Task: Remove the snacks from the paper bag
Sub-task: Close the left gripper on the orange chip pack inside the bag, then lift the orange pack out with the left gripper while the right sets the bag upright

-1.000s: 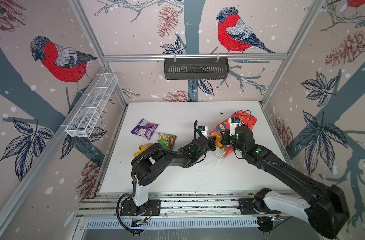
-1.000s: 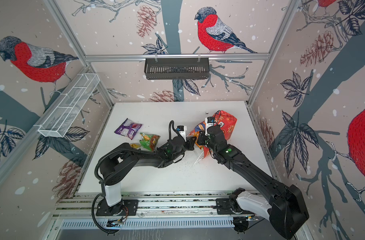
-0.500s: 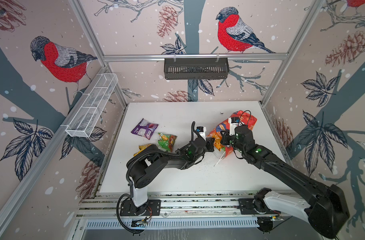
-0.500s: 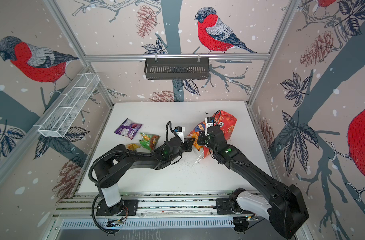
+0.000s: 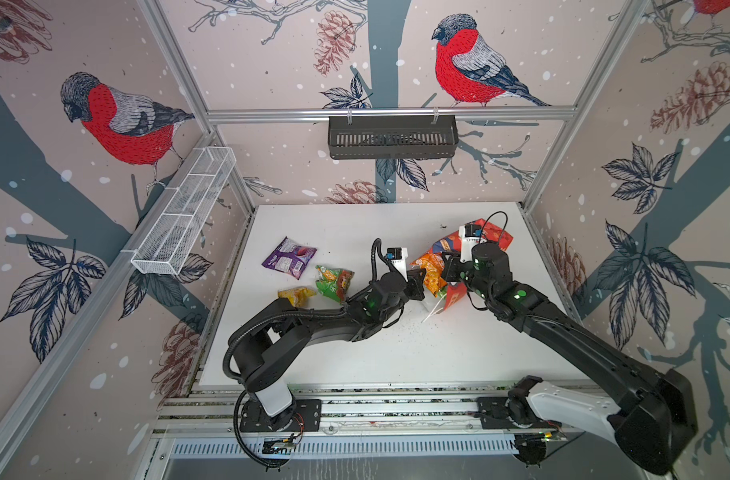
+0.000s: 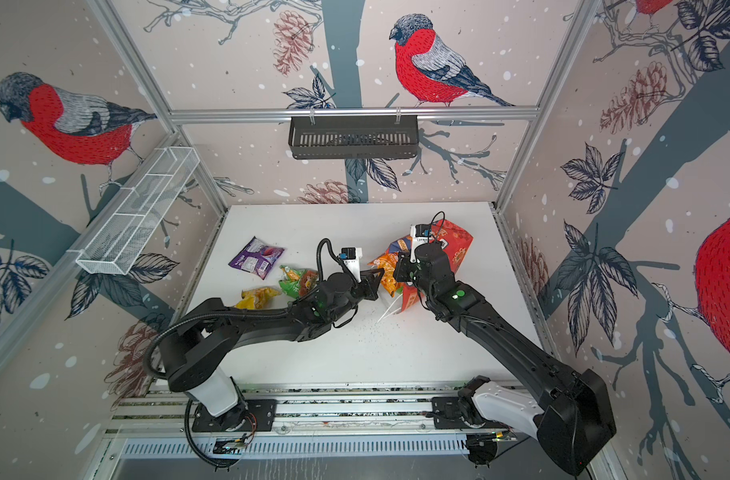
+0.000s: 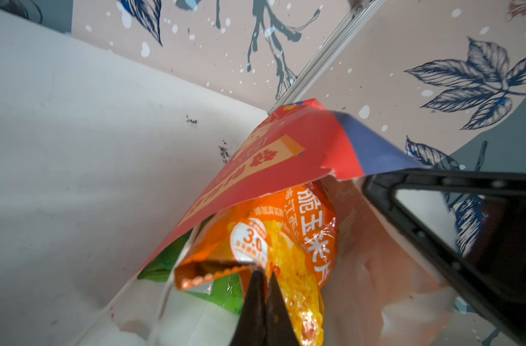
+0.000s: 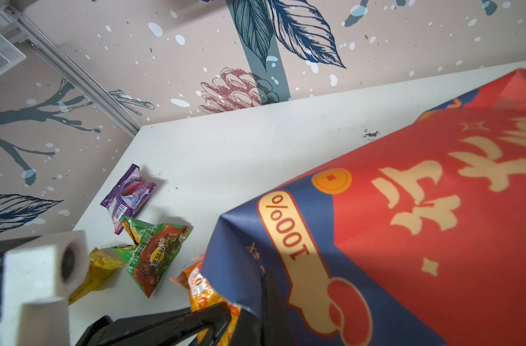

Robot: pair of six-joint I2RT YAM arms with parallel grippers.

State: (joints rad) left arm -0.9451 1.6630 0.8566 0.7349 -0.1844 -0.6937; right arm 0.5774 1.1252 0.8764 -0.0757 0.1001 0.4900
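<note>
Pinching crinkly orange packet [image 7: 288, 236], left tool [image 7: 263, 280]; right tool [image 8: 263, 295] clamps paper bag [image 8: 405, 215] (creased).

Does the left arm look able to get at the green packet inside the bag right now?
Probably not yet: the left gripper is shut on the orange packet, which partly covers the green packet at the mouth of the paper bag.

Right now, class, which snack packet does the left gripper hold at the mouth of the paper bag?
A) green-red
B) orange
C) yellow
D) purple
B: the left wrist view shows the left gripper shut on the orange packet, which sticks out of the paper bag.
</note>
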